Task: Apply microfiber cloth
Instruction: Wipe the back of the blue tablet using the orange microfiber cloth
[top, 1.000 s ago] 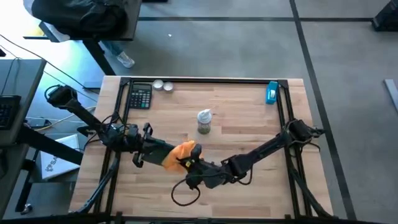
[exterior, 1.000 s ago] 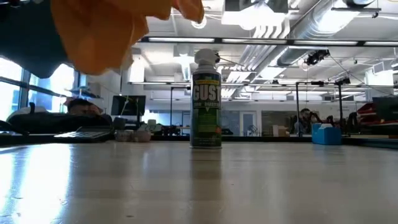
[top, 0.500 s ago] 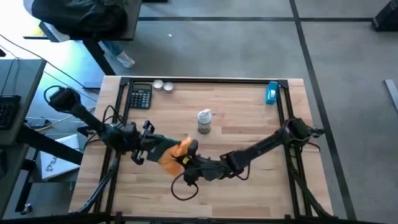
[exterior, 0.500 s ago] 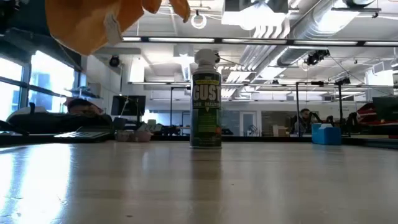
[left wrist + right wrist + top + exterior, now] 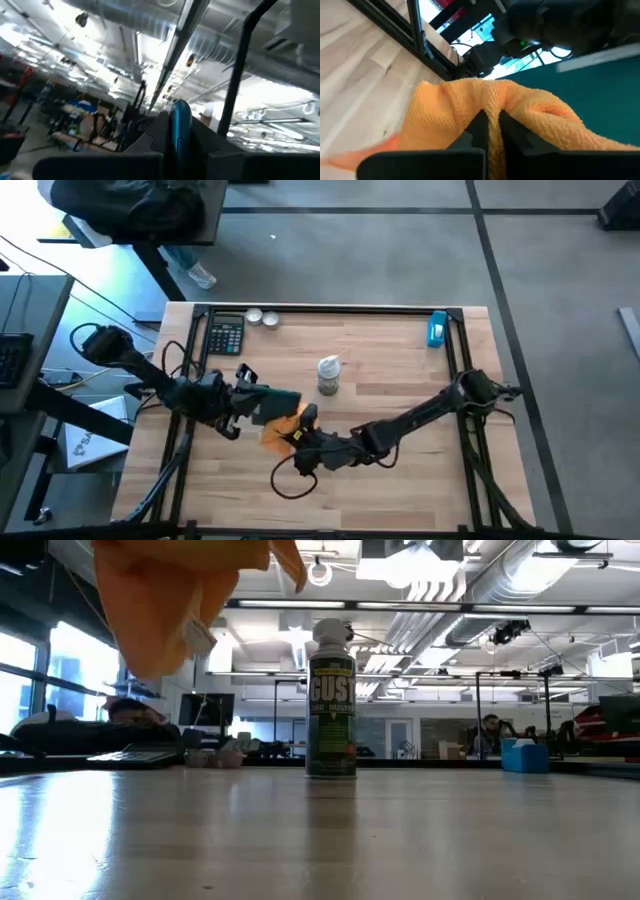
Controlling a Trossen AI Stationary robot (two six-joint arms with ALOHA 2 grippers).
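Note:
The orange microfiber cloth hangs above the table's middle left, with my right gripper shut on it. In the low view the cloth dangles with a white tag. Just beyond it, my left gripper is shut on a dark teal flat device, held off the table. The cloth lies against the device's glossy face. My left gripper pinches the flat device between its two fingers, coming level from the table's left. The wrist view shows the device's thin edge standing between them. The device is lifted clear of the table. My right gripper pinches a bunched fold of the cloth between its two fingers, several layers thick. It comes from the table's right, slanting low. The cloth drapes slack over the fingers and touches the device; its lower part hangs free above the table.
A spray can stands upright at the table's middle, just beyond both grippers. A calculator and two small round tins lie at the far left, a blue box at the far right. A cable loop hangs from my right arm near the front.
My left gripper has shifted a little toward the table's right and far side with the device, whose dark face now shows more in the high view. My right gripper has edged toward the left, and the cloth has come down onto the device's near side, hanging lower.

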